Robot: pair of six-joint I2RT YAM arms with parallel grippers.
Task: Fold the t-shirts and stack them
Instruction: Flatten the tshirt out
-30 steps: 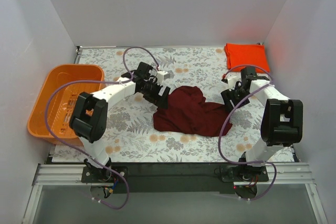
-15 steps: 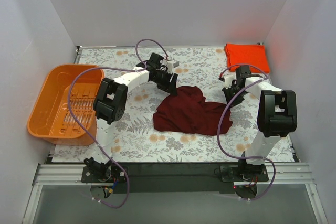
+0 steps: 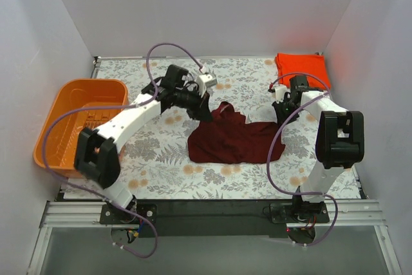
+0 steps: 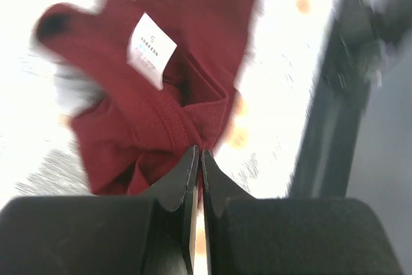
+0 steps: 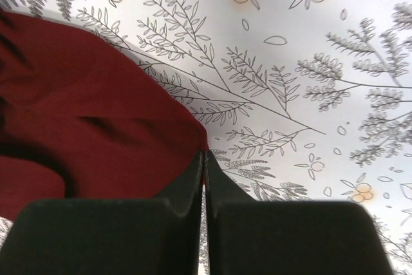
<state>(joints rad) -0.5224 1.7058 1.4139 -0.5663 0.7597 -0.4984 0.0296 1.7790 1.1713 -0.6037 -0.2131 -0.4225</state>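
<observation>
**Two-arm grasp before spreading.** The dark maroon cloth t-shirt [image 3: 235, 138] lies crumpled in the middle of the floral-printed bench [image 3: 161, 159], between the two arms. The left claw [image 4: 199, 154] is closed on a fold at the garment's far left edge, close to the collar, where a white sewn-in label [image 4: 152, 49] shows. That wrist view is blurred, so the depth of the bite cannot be told. The right claw [image 5: 205, 154] is closed on the garment's right edge, with only a narrow strip of cloth reaching its tips. The bright orange-red cloth t-shirt [image 3: 302, 69], folded into a rectangle, rests at the far right corner, well apart from the maroon one. An orange plastic basket [image 3: 77, 123] stands at the left edge.

The step in hand appears to be lifting and spreading the maroon garment flat before folding. To do it well:

- Raise both claws together.
- Draw them apart evenly until the cloth hangs taut and free of twists.
- Lay the cloth down clear of the folded one.

The thin right-hand bite may slip under tension, so a slow pull is advisable.
</observation>
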